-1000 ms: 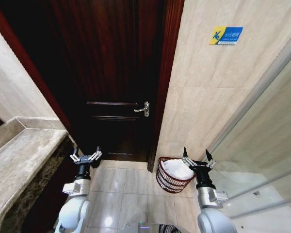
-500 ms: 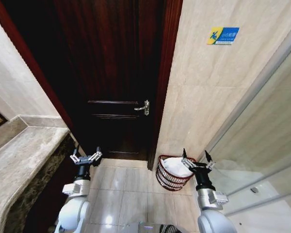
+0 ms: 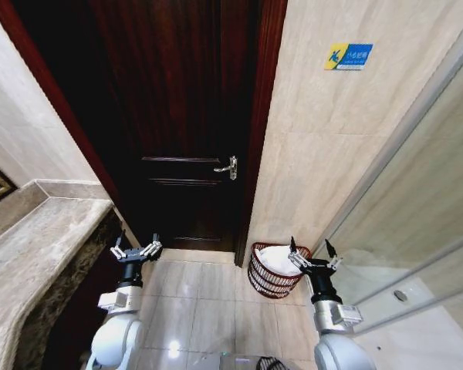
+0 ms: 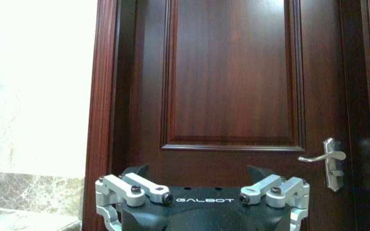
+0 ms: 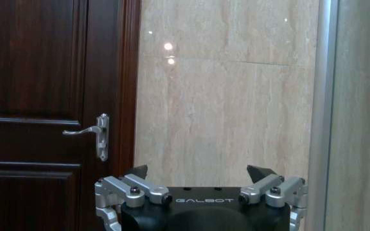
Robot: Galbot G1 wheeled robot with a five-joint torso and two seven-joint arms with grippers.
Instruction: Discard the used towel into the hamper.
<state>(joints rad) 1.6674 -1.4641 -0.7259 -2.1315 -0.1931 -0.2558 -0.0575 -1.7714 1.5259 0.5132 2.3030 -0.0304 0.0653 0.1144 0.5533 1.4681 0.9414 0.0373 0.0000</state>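
The hamper [image 3: 264, 279], a small round reddish-brown wicker basket, stands on the floor at the foot of the tiled wall, right of the door. A white towel [image 3: 278, 260] lies inside it, filling the top. My right gripper [image 3: 310, 254] is open and empty, held upright just right of the hamper's rim; the same right gripper [image 5: 198, 172] faces the tiled wall in its wrist view. My left gripper [image 3: 136, 244] is open and empty too, raised before the dark door, and this left gripper [image 4: 198, 172] faces the door panel.
A dark wooden door [image 3: 177, 123] with a silver lever handle [image 3: 228, 167] is shut ahead. A stone counter [image 3: 31, 254] runs along the left. A glass partition [image 3: 424, 223] stands on the right. Pale floor tiles [image 3: 193, 301] lie between the arms.
The whole head view has shifted slightly, so the camera moved. Both grippers hold the same open pose and the towel stays in the hamper.
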